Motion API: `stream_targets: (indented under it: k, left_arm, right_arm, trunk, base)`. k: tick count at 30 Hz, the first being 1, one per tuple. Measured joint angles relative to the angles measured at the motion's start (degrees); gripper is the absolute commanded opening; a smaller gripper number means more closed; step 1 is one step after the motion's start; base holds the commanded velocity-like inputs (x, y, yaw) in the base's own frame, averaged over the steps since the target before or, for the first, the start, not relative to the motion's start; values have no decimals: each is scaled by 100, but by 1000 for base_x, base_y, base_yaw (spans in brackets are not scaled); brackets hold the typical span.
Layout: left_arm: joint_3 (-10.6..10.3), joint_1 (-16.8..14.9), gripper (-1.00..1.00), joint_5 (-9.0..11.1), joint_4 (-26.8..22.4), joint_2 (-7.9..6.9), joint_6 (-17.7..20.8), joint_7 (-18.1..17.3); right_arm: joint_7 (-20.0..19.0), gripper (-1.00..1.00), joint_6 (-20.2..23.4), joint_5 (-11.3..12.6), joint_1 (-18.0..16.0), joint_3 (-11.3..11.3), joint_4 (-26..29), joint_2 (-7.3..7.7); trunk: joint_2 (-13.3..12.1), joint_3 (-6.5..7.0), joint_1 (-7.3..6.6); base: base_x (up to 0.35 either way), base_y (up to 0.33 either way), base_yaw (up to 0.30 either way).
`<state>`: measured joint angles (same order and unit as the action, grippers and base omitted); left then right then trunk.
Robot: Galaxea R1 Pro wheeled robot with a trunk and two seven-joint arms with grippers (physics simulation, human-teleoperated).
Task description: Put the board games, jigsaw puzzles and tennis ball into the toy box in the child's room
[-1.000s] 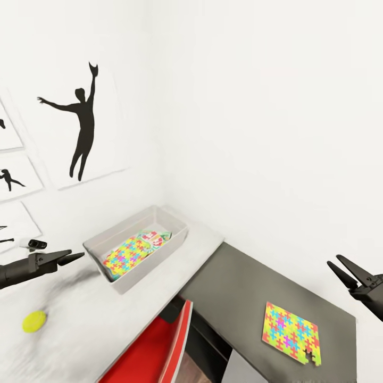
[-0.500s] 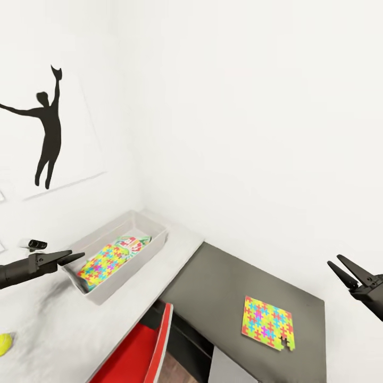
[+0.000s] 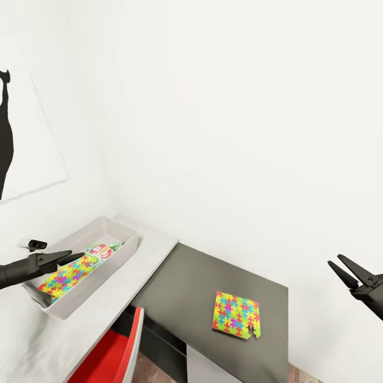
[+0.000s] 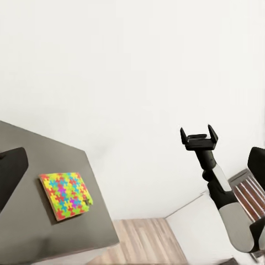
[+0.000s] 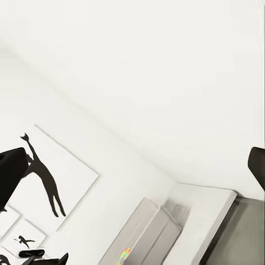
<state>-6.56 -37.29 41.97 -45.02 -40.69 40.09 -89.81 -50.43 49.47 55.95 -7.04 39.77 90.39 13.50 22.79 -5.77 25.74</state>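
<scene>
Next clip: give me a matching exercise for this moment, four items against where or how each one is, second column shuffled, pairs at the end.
Items:
1. toy box
2. loose jigsaw puzzle
3. red chair
4. right end effector

Descriptions:
A. lying flat on the dark grey desk top
B. open, empty, held in the air
C. on the light grey desk top, holding a puzzle and a game box
D. tucked at the desk's front edge

Pairs: 1-C, 2-A, 3-D, 4-B

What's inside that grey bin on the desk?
In the toy box lies a jigsaw puzzle, overlapping a board game whose red-and-green end shows. Whatever lies beneath them is covered.
</scene>
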Motion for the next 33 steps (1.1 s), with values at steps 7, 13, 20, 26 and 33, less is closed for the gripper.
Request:
stream_targets:
  k: [7,13,20,26,33]
  left_arm:
    - [1,1,100,-1,0,2,-79,0]
    - [1,1,100,0,0,1,-87,-1]
    - [14,0,100,2,-67,10,-82,-1]
    - [16,-89,100,-36,-593,306,518,194]
    - [30,-134,100,-2,-1885,1876,1613,3362]
  right_arm:
    - [-3,100,0,8,0,0,-9,4]
    - [0,100,0,9,0,0,-21,12]
    - [-1,100,0,9,0,0,-33,13]
    - [0,100,0,-9,0,0,-30,13]
    - [0,100,0,-16,1,6,-32,13]
  trunk:
    - [-1,41,2]
    - [-1,76,2]
    - [0,116,0]
    - [0,151,0]
    - [0,191,0]
  base:
    - [-140,-77,-244]
    - [-243,-138,-244]
    - [-54,-49,-244]
    - [-5,-4,-244]
    - [0,0,-244]
